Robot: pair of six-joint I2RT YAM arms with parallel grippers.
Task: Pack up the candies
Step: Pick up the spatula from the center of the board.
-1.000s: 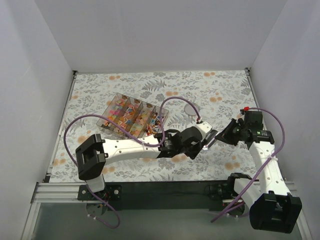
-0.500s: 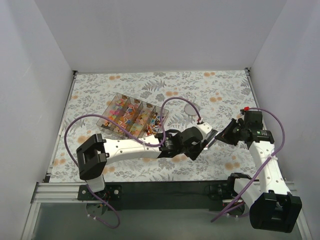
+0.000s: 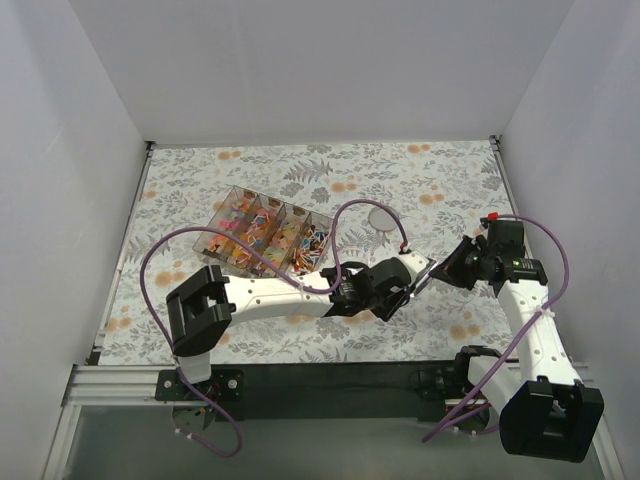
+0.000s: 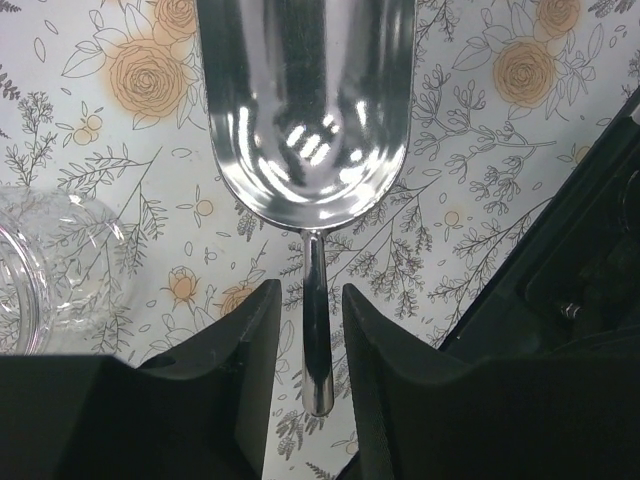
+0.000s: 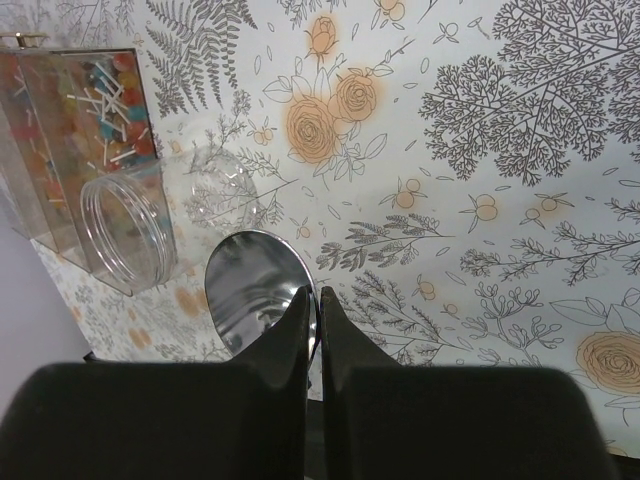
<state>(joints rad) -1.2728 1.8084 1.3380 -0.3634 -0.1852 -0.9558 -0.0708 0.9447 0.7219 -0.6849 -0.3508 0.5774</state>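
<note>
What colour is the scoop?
The scoop is shiny silver; left wrist view shows it best.

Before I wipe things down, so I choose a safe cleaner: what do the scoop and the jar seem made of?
The scoop looks like polished metal: mirror-bright, sharp light reflections. The jar is clear and smooth, glass or plastic, I cannot tell which; the tablecloth shows through its wall.

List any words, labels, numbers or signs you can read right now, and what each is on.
None can be read.
The metal scoop, clear jar and flowered tablecloth carry no lettering.
The wrappers of the candies and a small green patch on the right arm are too small to read.
</note>
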